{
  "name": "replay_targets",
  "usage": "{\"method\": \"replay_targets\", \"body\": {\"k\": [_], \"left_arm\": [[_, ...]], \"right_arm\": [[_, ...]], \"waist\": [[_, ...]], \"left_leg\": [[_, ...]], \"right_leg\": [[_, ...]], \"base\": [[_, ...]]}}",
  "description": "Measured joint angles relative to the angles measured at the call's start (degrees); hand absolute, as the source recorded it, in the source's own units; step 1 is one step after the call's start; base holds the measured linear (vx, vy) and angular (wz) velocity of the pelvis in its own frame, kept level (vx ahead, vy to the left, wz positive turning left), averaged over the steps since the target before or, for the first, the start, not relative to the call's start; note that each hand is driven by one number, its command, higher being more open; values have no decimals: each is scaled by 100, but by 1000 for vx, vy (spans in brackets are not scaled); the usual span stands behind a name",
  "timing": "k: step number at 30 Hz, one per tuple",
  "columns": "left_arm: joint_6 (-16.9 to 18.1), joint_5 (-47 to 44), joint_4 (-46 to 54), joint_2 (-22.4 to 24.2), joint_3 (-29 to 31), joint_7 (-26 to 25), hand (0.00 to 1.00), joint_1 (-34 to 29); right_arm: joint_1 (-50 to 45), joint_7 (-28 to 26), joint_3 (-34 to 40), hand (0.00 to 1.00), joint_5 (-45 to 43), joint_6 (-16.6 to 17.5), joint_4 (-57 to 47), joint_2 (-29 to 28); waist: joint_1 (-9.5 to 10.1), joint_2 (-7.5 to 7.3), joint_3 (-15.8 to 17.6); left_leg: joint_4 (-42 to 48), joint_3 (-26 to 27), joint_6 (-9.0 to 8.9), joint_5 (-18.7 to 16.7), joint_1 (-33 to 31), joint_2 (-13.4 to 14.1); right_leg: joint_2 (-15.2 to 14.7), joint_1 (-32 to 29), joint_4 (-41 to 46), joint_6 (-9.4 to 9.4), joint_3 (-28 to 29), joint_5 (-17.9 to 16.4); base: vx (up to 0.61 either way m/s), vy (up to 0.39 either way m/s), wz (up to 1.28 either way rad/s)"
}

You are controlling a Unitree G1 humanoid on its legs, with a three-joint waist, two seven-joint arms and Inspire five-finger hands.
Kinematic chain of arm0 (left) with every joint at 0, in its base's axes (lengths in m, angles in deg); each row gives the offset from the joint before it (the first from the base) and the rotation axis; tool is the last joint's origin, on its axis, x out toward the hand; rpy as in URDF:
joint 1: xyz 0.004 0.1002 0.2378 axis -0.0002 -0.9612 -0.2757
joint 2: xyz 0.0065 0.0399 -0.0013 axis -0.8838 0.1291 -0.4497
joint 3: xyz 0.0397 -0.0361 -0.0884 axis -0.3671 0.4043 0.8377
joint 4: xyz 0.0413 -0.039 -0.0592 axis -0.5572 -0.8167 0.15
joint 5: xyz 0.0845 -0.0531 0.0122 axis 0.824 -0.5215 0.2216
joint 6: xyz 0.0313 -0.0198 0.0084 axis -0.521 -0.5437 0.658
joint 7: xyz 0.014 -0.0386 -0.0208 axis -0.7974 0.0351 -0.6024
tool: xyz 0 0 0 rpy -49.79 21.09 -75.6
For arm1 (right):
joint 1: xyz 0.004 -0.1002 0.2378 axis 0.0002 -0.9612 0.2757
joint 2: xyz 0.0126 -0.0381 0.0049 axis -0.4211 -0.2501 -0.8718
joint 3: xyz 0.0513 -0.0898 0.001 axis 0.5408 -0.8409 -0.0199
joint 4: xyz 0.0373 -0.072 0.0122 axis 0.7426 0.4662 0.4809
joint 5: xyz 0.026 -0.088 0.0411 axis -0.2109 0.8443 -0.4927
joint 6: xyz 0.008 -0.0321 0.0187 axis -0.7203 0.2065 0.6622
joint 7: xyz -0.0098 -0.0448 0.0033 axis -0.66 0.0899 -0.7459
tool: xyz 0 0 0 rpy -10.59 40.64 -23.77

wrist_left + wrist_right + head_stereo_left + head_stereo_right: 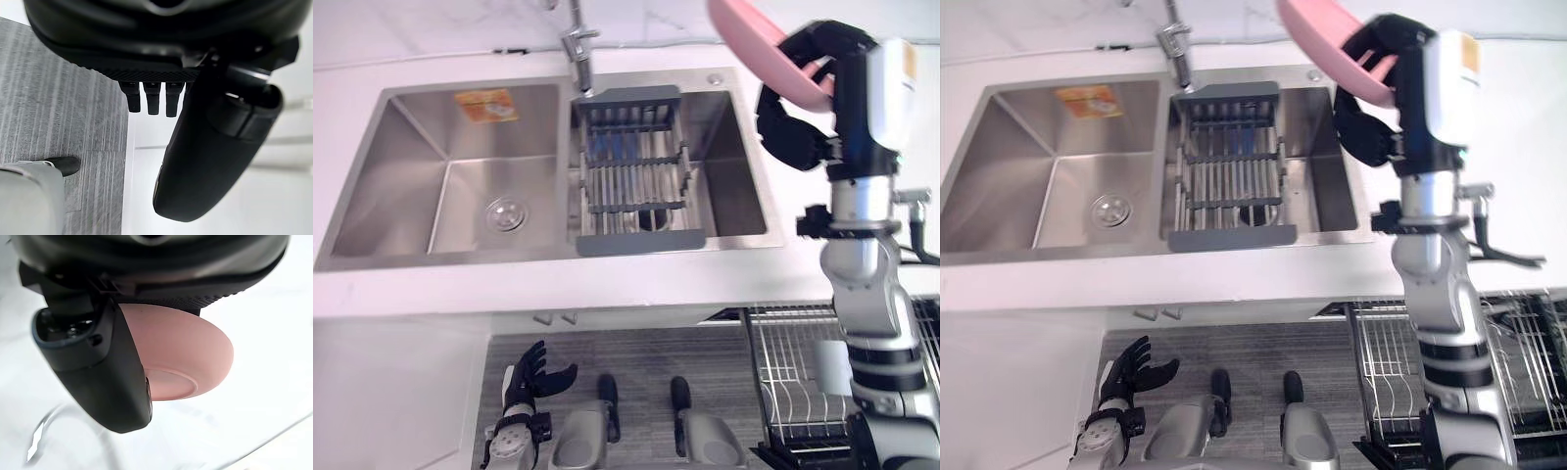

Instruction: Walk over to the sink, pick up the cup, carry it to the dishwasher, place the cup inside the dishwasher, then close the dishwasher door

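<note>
Mid-carry, apparently: clasping pink bowl (756,41) in right hand (824,51), raised beside far right corner of sink (372,166). Dangling left hand (533,374) low at near left, fingers loosely spread, empty. Next, probably: lowering bowl toward dishwasher rack (793,377), near right, avoiding counter edge.

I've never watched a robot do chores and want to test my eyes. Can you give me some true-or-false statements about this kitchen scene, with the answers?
1. The right robot hand grips a pink bowl. True.
2. The pink bowl lies in the sink. False: it is held up in the air, to the right of the sink.
3. The left robot hand hangs low near the floor, fingers spread, holding nothing. True.
4. A grey drain rack sits across the left basin. False: it spans the right basin.
5. A wire rack stands pulled out below the counter, on the robot's right. True.
</note>
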Motion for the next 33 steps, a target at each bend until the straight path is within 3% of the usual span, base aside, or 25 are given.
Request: {"method": "replay_targets", "body": {"k": [2,8,14,17,24,33], "left_arm": [[-40,-2,-171,16,20,12,90,-9],[-91,-12,-348,227,289,17,90,-54],[-167,-75,-265,486,445,-1,90,-220],[-73,-203,-250,577,281,11,90,-99],[-36,-245,-319,679,-89,2,90,191],[22,-290,-343,608,-313,0,90,689]], "right_arm": [[-577,9,428,30,-172,52,-320,-204],[-2021,69,1284,30,-227,85,-862,-964],[-3277,88,1135,30,-231,-29,-1234,-1950],[-3634,99,947,30,-227,-164,-1106,-2106],[-3538,170,799,30,-258,-467,121,-2039],[-2029,365,884,30,-1244,-659,2245,-1544]], "waist": [[-162,-65,-45],[-357,-100,-281],[-422,-19,-333],[-445,35,-359],[-419,238,-243],[-247,418,490]], "left_leg": [[44,189,-31,-88,83,70],[297,748,-64,-240,186,277],[931,1662,-121,-647,237,701],[1017,1992,-129,-916,207,738],[1133,2331,-149,-986,-128,758],[1130,2236,12,-798,-486,691]], "right_leg": [[63,-1,-1,3,210,-2],[231,-130,144,27,739,-10],[561,-568,767,80,1277,-154],[518,-889,1047,69,1206,-286],[317,-1408,1083,58,984,-35],[142,-1726,1142,182,715,86]], "base": [[14,-12,-53],[34,1,-53],[-32,10,-79],[-96,41,-48],[-48,39,-27],[45,2,12]]}}
